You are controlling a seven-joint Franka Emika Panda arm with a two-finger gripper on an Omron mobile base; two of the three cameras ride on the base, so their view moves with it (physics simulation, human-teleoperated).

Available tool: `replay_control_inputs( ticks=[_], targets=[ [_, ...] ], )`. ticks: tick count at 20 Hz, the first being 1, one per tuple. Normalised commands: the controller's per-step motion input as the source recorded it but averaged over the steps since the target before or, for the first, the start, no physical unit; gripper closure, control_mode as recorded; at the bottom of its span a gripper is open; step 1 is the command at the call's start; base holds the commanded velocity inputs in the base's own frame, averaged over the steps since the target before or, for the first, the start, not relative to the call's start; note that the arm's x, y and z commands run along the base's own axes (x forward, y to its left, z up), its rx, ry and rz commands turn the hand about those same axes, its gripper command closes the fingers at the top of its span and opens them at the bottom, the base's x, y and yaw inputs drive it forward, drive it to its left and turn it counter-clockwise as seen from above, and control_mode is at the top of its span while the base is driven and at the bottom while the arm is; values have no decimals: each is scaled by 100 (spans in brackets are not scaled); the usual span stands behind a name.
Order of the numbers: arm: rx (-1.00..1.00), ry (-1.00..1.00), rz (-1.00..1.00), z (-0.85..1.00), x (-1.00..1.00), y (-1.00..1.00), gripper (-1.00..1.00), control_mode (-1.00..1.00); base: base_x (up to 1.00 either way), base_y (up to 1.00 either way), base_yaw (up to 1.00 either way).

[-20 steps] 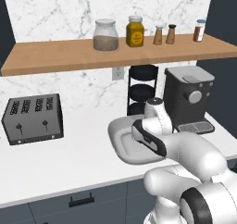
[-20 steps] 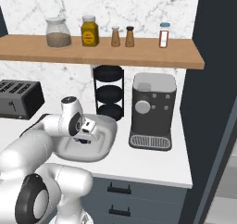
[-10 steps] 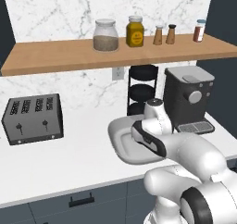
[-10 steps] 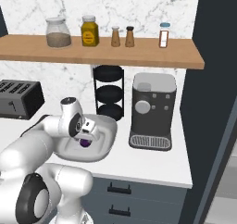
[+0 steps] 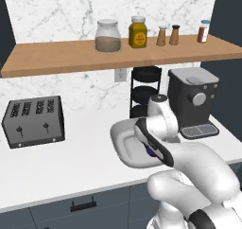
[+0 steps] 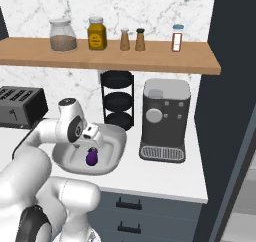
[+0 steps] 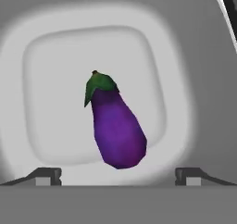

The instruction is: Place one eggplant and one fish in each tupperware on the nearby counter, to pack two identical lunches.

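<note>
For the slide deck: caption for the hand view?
Open end effector above an eggplant lying in the tupperware.

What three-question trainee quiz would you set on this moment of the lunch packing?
1. True or false: the eggplant lies inside the tupperware.
2. What is the gripper doing? A) clamped on the eggplant B) open, fingers apart above the eggplant C) shut on a fish
3. Fill in: on the counter, the appliance standing left of the tupperware is the ____.

Key: 1 true. 2 B. 3 toaster.
</note>
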Motion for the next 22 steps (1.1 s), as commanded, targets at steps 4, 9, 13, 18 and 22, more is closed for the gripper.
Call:
replay_control_inputs(
  ticks=[4, 9, 13, 18, 22],
  targets=[
    [0, -18, 0, 66, -100, -9, -100, -100, 0, 0, 0],
    [0, -11, 0, 14, -100, -5, -100, -100, 0, 0, 0],
    [0, -3, 0, 0, -50, 0, -100, 100, -50, -2, 0],
    [0, 0, 0, 0, 0, 0, -100, 100, -100, -37, -1],
    [0, 0, 0, 0, 0, 0, -100, 100, -98, -84, -9]
  ],
)
